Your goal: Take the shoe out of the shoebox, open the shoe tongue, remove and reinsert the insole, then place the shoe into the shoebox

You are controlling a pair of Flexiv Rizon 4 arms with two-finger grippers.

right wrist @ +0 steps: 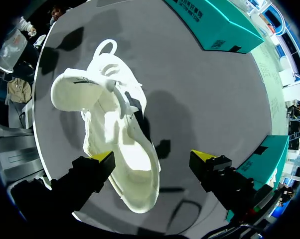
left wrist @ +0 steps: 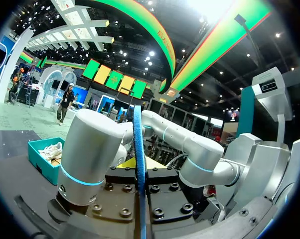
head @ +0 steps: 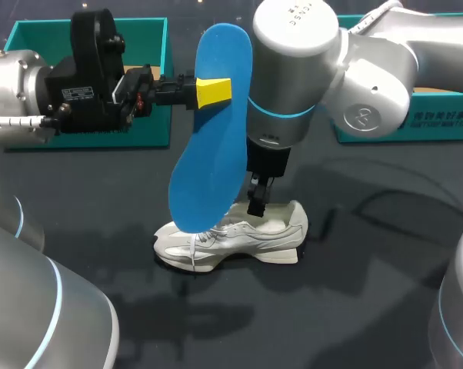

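Note:
A blue insole (head: 208,131) hangs upright in the air above the table, and my left gripper (head: 214,92) is shut on its upper part. In the left wrist view the insole (left wrist: 138,149) shows edge-on between my fingers. A white shoe (head: 239,234) lies on the dark table below it. My right gripper (head: 260,201) points down just above the shoe's opening. In the right wrist view the shoe (right wrist: 115,124) sits beneath the open right gripper (right wrist: 154,157), nearer one fingertip (right wrist: 102,158), and neither finger touches it.
A teal shoebox (head: 147,127) stands at the back left behind my left arm, and a second teal box (head: 401,127) at the back right. Both boxes (right wrist: 215,27) (right wrist: 272,152) also show on the right side of the right wrist view. Bare dark table surrounds the shoe.

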